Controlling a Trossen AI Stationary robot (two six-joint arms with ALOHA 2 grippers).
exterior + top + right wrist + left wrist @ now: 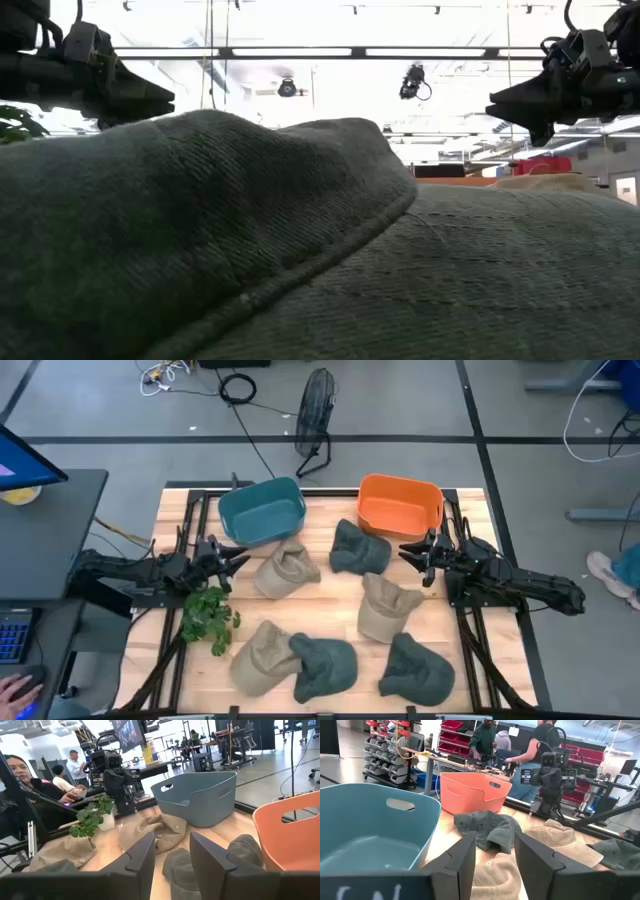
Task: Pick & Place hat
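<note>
You see the wooden slatted worktop (330, 615) carrying a teal plastic bin (262, 511) at 11 o'clock and an orange plastic bin (400, 506) at 1 o'clock. Six soft fabric hats, three tan (286, 572) and three grey-green (358, 548), lie scattered centrally. Left end effector (238, 558) at 9 o'clock and right end effector (408, 553) at 3 o'clock stand parted, holding nothing.

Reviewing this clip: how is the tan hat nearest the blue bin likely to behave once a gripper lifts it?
The tan hat lies crumpled and folded, so it will probably sag and drape rather than hold shape. It looks like soft cloth, so likely light and unlikely to roll. Its brim may dangle and brush the blue bin beside it.
</note>
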